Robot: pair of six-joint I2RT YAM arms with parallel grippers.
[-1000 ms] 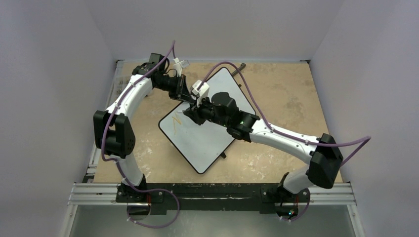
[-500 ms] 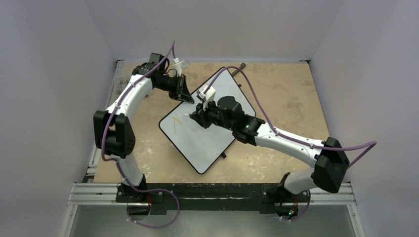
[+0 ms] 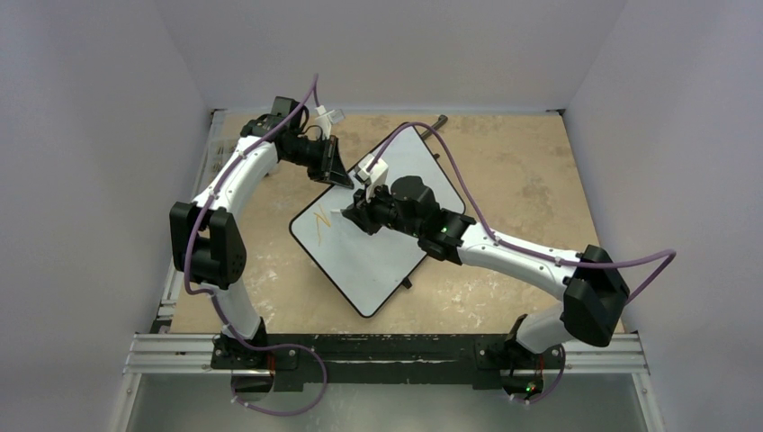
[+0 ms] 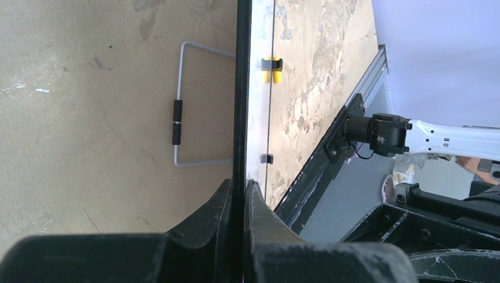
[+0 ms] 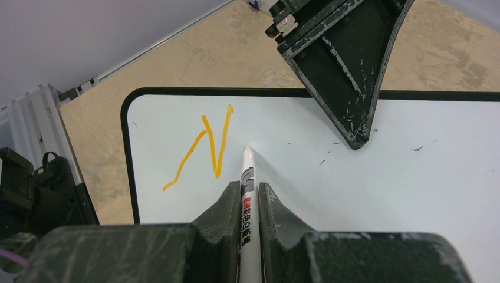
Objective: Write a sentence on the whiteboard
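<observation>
Tan, mottled tabletop (image 3: 522, 180), scuffed pale in patches, sat inside plain grey-white walls. Nearest the arm bases lay 1 rounded corner of the whiteboard (image 3: 369, 265): flat, glossy white, thin black rim, turned diagonally on the table. Right gripper (image 5: 249, 186) hung over the board's left half, jaws drawn in narrow and clamped on a slim white pen (image 5: 248, 171) with red print on its barrel; 2 dark, scratched fingers pressed its sides. Pen tip met or nearly met the white surface, contact not certain. Of the sentence (image 5: 212, 144) only 1 orange letter showed, a slanted N with a trailing tail, just left of the tip and near the board's left corner. Farther on, left gripper (image 4: 243, 187) was pinched fully closed on the board's far-left rim, the black edge sandwiched between its 2 matte, wedge-shaped fingers. Beside that rim showed a thin grey wire loop (image 4: 177, 124), bent rectangular, with a short black sleeve on 1 side.
</observation>
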